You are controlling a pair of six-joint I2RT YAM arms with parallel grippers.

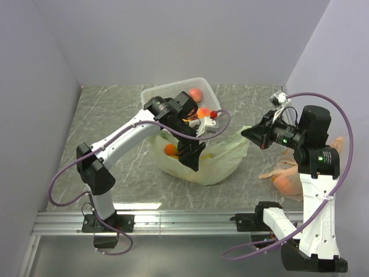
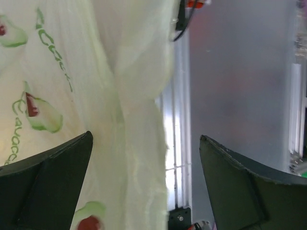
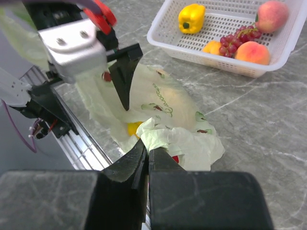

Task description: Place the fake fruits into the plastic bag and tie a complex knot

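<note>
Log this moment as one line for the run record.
left pincer open, bag film between jaws | right pincer shut on bag edge | some fruit in bag | basket: peaches, grapes, pepper

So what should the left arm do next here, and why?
Probably close the left gripper on the fold of thin pale green plastic bag between its open fingers; the right gripper is shut on another edge, so both arms would then hold the bag.
</note>
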